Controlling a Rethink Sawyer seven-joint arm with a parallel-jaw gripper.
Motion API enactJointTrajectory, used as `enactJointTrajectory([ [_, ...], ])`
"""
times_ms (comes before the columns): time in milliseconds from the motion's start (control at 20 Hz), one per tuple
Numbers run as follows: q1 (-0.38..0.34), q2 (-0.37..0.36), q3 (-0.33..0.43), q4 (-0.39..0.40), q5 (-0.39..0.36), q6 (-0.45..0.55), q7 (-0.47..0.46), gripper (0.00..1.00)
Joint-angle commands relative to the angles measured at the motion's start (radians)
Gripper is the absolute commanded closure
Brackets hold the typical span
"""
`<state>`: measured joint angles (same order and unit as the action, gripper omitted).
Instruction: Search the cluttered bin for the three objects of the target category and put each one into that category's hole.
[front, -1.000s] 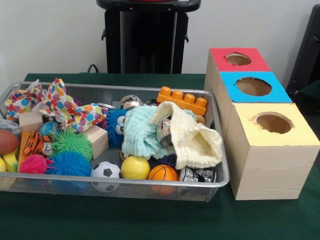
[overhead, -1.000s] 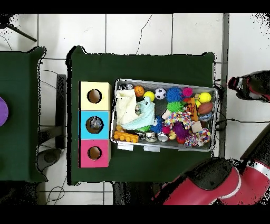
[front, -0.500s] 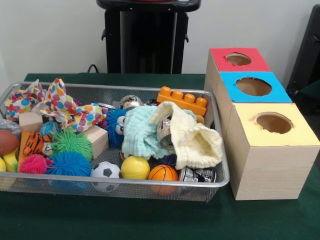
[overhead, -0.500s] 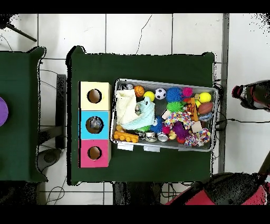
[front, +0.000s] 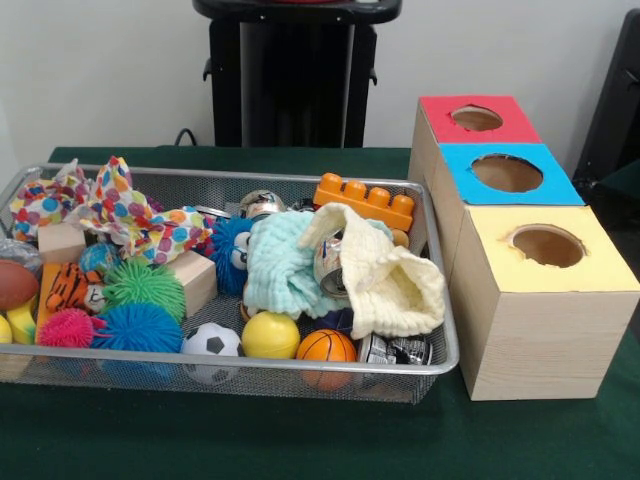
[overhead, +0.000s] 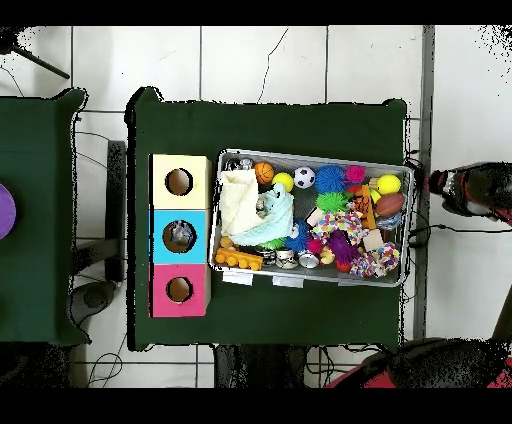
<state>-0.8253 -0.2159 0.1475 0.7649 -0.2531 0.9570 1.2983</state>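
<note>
The silver wire-mesh bin (front: 440, 330) stands on the green table, full of toys; in the overhead view its rim (overhead: 310, 156) lies right of the boxes. A crinkly clear thing, perhaps a crushed bottle (front: 14, 252), shows at the bin's left end in the front view. No other bottle shows. A greyish object (overhead: 180, 237) lies inside the blue box's hole (front: 507, 172). A red and black end of the arm (overhead: 470, 190) hangs off the table's right side in the overhead view; I cannot make out the gripper's state. The front view shows no gripper.
Red (front: 476, 118), blue and yellow (front: 547, 245) topped wooden boxes stand in a row beside the bin. In the bin lie shiny cans (front: 395, 350), cream (front: 395, 285) and mint cloths, an orange brick (front: 365, 200), small balls, spiky balls and a spotted cloth (front: 120, 215).
In the overhead view the red arm at the bottom has drawn partly out of the picture, and its end at the right edge has shifted slightly downward. The bin's contents have not moved.
</note>
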Motion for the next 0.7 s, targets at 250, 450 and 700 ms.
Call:
enactJointTrajectory([
  [250,0.076,-0.064,-0.06,0.298,0.084,-0.07,0.37,1.0],
  [450,0.101,-0.075,-0.083,0.329,0.106,-0.093,0.402,1.0],
  [700,0.127,-0.099,-0.112,0.368,0.128,-0.106,0.429,1.0],
])
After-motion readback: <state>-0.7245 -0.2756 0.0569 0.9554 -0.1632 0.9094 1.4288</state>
